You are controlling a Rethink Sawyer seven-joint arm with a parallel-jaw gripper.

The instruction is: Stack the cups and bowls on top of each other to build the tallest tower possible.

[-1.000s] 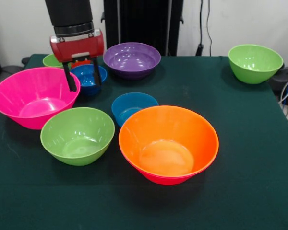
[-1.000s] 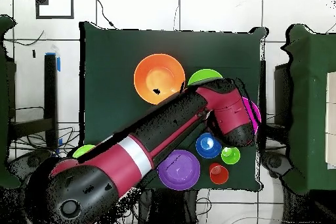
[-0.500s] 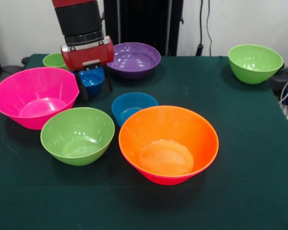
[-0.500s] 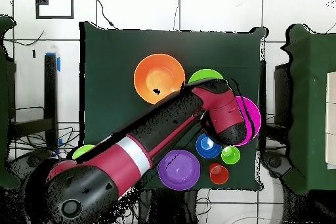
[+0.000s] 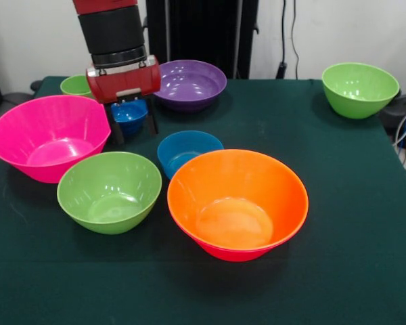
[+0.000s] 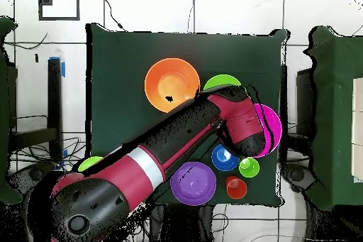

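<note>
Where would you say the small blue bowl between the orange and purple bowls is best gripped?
Grip the small blue bowl by its far rim, from above. It sits upright and open, and that side faces bare cloth, while the orange bowl crowds its near edge, probably leaving little room there for a finger.
</note>
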